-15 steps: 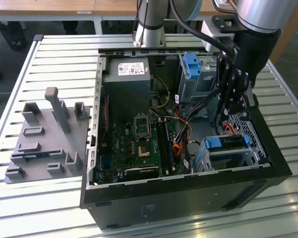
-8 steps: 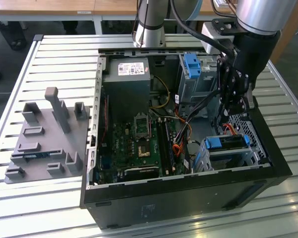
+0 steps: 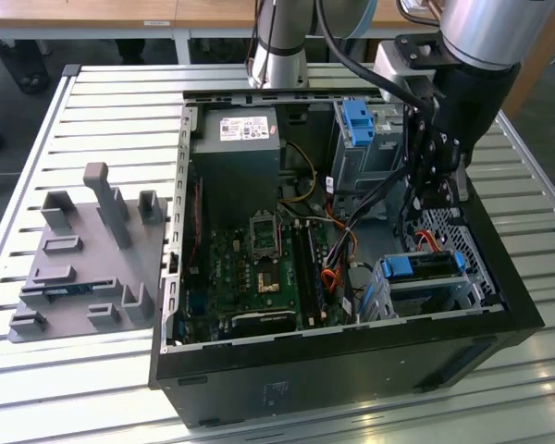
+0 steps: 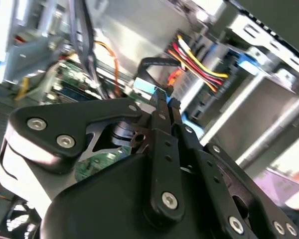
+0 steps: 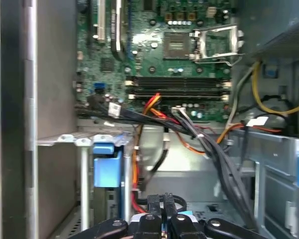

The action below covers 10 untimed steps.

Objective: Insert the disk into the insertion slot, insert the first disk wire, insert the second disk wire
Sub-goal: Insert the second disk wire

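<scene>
The gripper [image 3: 432, 185] is reaching into the open case [image 3: 499, 314], its fingers [image 4: 162, 107] pressing together on a connector [image 4: 145, 85] with a black wire. The disk [image 3: 424, 266] is sitting in the slot [image 3: 388, 298] nearby.

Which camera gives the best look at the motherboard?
The first wrist view: the motherboard faces the camera, with its socket and memory slots plain. The exterior view shows it smaller, inside the computer case. The second wrist view shows a sliver behind the gripper.
</scene>
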Tool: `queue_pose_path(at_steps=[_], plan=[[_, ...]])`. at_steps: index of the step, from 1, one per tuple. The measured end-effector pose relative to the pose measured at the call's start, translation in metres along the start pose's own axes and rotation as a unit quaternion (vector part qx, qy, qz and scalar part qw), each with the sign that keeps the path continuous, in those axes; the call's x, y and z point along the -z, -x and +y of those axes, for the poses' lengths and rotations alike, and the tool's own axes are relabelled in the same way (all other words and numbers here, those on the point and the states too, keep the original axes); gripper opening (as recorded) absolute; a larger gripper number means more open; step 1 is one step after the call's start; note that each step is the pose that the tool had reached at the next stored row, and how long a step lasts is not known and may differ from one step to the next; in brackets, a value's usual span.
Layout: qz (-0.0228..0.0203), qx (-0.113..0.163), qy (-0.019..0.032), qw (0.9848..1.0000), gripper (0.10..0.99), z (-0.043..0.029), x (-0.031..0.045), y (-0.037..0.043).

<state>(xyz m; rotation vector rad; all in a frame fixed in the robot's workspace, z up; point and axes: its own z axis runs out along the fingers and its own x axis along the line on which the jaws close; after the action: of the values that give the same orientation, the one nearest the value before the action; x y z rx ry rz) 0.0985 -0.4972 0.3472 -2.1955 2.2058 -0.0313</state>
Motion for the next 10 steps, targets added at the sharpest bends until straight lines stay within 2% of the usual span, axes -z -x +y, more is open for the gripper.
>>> queue_pose_path(at_steps=[1,2,5,10], plan=[[-0.0057,0.000,0.0000,1.0000,0.149,0.0000,-0.0004,-0.0003],[-0.0086,0.000,0.0000,1.0000,0.149,0.0000,-0.0009,-0.0008],[-0.0105,0.000,0.0000,0.9999,0.149,0.0000,-0.0026,-0.0034],[-0.0133,0.000,0.0000,0.9999,0.149,0.0001,-0.0061,-0.0182]])
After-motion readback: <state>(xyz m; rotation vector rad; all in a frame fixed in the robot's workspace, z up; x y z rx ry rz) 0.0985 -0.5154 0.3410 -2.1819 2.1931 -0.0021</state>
